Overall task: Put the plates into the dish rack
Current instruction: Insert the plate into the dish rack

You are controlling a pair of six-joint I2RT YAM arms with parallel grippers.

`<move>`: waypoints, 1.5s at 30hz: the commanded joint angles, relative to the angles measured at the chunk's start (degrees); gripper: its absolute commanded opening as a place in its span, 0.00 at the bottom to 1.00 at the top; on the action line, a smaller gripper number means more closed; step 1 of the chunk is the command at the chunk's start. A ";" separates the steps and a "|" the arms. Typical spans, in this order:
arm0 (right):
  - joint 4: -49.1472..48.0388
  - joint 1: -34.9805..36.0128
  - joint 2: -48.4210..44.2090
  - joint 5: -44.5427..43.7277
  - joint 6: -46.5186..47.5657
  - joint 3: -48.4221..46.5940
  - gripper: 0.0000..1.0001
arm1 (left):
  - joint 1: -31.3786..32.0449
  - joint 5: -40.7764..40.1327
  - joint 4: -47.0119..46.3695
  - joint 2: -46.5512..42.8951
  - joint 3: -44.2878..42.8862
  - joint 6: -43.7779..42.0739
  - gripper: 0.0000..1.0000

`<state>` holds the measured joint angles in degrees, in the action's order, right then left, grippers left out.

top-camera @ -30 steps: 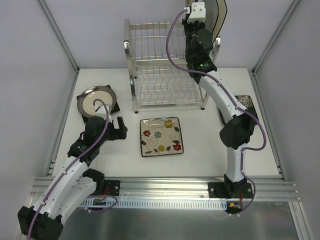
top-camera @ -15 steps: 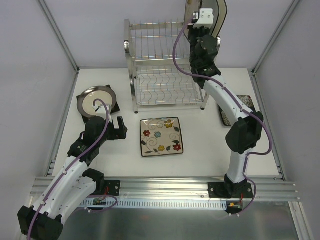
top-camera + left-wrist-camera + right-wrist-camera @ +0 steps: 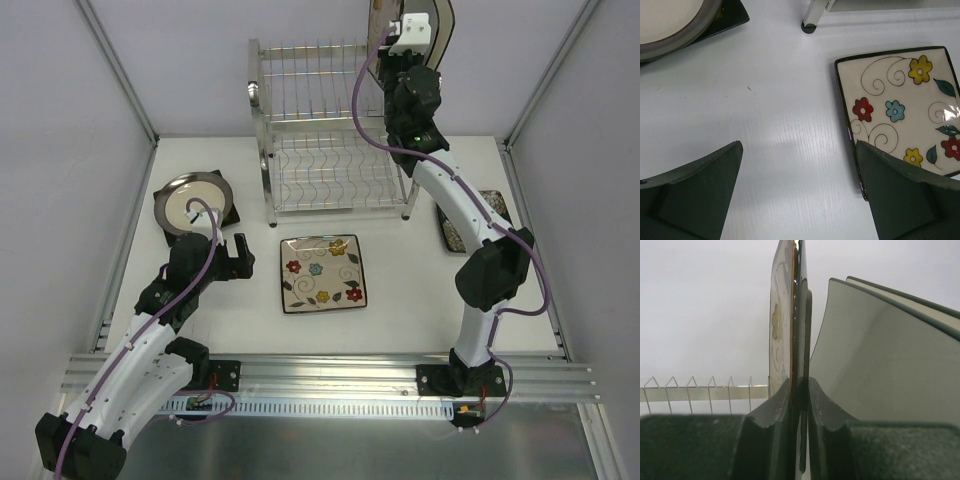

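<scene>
**Plate up on edge over the rack's right end**

Nearest to us, the left hand (image 3: 799,150) hangs low over the counter (image 3: 780,100) at the near left. Its fingers are spread as wide as they go, with nothing between them. Just to its right lies the flowered plate (image 3: 322,273), cream, square and dark-rimmed, flat on the middle of the counter. In the left wrist view one finger hides a corner of it.

Farther left, the round cream plate (image 3: 190,203) sits on top of a dark square plate (image 3: 730,20), both flat. Across on the right, a speckled dark plate (image 3: 493,203) lies flat, half hidden under the right arm.

Beyond the flowered plate stands the dish rack (image 3: 320,100), upright at the far middle of the counter.

And up at the far right, above the rack's right end, the right hand (image 3: 799,385) is pinched tight on the rim of a thin plate (image 3: 782,330). This one stands on edge with a pale flower on its left face. Close on its right we see a second plate (image 3: 880,365), also on edge, pale-faced with a dark rim line. The fingers do not grip that one. The rack's top wires show to the left of the thin plate in the right wrist view; touching or apart, we cannot tell.
</scene>
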<state>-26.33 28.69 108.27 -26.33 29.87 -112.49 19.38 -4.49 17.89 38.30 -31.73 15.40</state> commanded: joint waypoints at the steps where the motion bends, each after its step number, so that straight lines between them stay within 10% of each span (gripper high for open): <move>1: 7.34 0.14 -3.07 3.48 -3.85 -1.60 0.06 | -0.74 0.89 -1.45 -0.86 -0.53 -1.60 0.99; 45: 19.56 0.41 -4.47 0.49 -9.56 -1.59 0.45 | -0.83 1.77 -1.45 -1.21 -0.53 -1.42 0.99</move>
<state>-8.21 29.41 107.18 -24.05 21.56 -111.66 19.38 -3.73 17.89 37.78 -31.73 15.35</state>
